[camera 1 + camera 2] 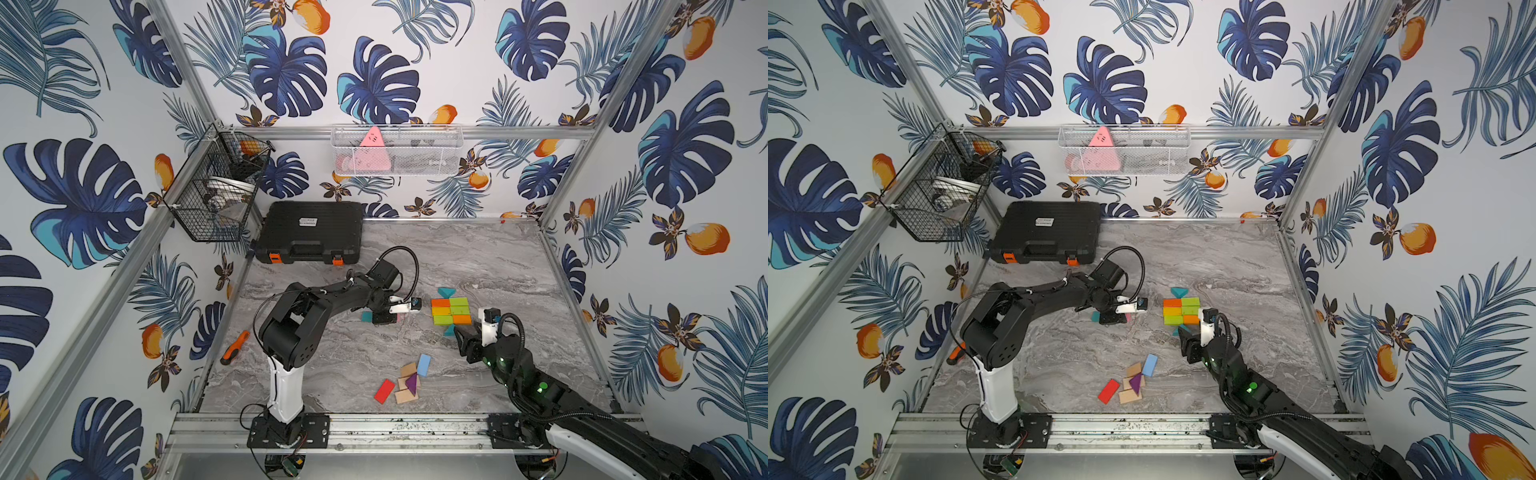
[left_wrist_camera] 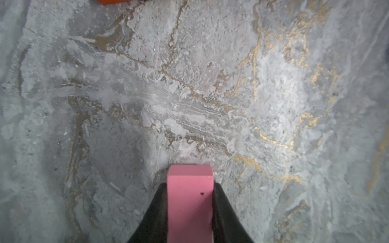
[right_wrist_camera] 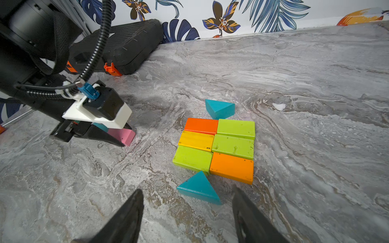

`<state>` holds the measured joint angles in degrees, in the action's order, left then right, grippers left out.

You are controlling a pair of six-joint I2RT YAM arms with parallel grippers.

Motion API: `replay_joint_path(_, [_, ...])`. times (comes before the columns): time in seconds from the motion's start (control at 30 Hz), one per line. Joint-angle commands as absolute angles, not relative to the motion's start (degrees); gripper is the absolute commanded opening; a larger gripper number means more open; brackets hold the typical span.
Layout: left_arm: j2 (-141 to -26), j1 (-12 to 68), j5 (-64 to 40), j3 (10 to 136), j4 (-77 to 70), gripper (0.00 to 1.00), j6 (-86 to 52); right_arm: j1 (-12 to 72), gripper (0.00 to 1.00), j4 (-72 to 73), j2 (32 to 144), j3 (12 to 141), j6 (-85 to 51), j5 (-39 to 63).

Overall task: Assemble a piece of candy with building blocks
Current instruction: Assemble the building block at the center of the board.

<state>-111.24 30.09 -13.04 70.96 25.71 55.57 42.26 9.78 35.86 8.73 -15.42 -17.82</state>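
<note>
Six rectangular building blocks (image 1: 451, 311), orange, yellow and green, lie packed in a flat two-column patch (image 3: 216, 147). A teal triangle (image 3: 220, 108) touches its far edge. Another teal triangle (image 3: 199, 188) lies at its near edge, just in front of my open right gripper (image 3: 187, 190), whose fingers straddle it without touching. My left gripper (image 2: 190, 185) is shut on a pink block (image 2: 189, 202), held low over the table left of the patch (image 3: 124, 135). A teal block (image 1: 366, 316) lies under that arm. Red (image 1: 384, 390), blue (image 1: 424, 365), purple (image 1: 411, 383) and plain wood (image 1: 405, 395) blocks lie loose near the front.
A black tool case (image 1: 309, 232) stands at the back left. An orange-handled screwdriver (image 1: 235, 347) lies by the left wall. A black wire basket (image 1: 216, 187) and a white mesh basket (image 1: 395, 151) hang on the walls.
</note>
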Motion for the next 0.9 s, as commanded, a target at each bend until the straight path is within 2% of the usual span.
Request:
replay_joint_path(0.0, [-111.58,29.76,-9.32,70.16,28.66,0.01,57.22,42.21,0.68,12.09,36.16,9.32,-15.45,-17.69])
replay_joint_path(0.33, [-111.92,29.39,-9.25,69.81,28.63,0.02,56.18,42.27,0.69,12.3,37.18,9.65,-15.47,-17.49])
replay_joint_path(0.57, [-112.26,29.44,-9.4,70.02,29.61,0.16,56.29,42.27,0.7,12.08,36.4,9.43,-15.67,-17.71])
replay_joint_path(0.77, [-111.46,29.36,-9.23,69.43,29.51,0.22,56.14,42.27,0.7,12.17,36.72,9.5,-15.73,-17.89])
replay_joint_path(0.87, [-110.88,29.38,-9.74,69.19,29.46,0.32,56.24,42.28,0.7,12.04,36.79,9.58,-15.73,-17.58])
